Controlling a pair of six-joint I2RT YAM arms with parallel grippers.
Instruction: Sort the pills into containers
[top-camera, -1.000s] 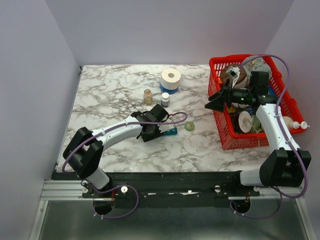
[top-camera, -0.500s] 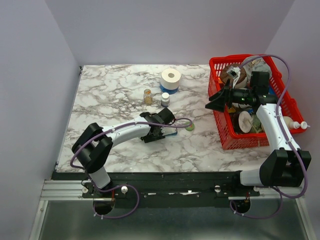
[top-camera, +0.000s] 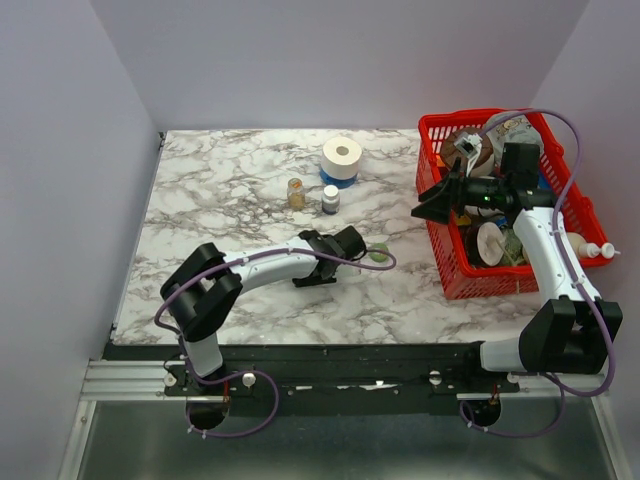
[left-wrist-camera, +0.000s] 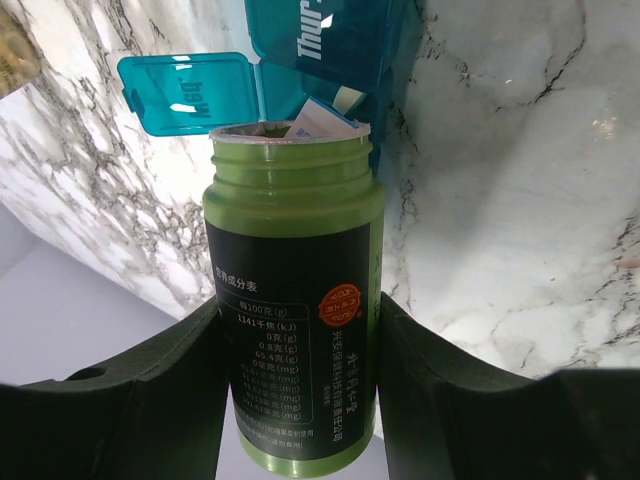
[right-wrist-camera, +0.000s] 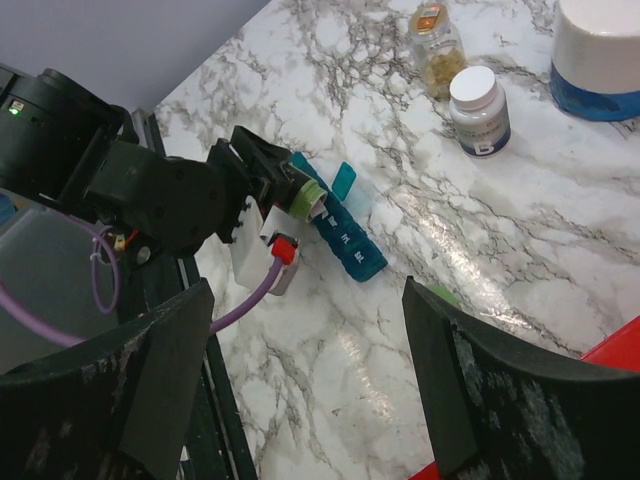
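The teal pill organizer (right-wrist-camera: 345, 238) lies on the marble with one lid (left-wrist-camera: 185, 92) flipped open. My left gripper (left-wrist-camera: 295, 320) is shut on an uncapped green bottle (left-wrist-camera: 293, 300). The bottle is tipped so that its mouth is right at the open compartment (left-wrist-camera: 335, 95), and something white shows in the mouth. In the top view the left gripper (top-camera: 335, 258) covers most of the organizer. The bottle's green cap (top-camera: 379, 253) lies just to its right. My right gripper (top-camera: 425, 205) is open and empty, held above the table left of the red basket.
A red mesh basket (top-camera: 455, 285) full of items stands at the right. A white tape roll (top-camera: 342, 155), an amber bottle (top-camera: 296, 192) and a white bottle (top-camera: 330, 198) stand behind the organizer.
My left gripper has turned, holding the green bottle over the organizer. The right arm has not moved.
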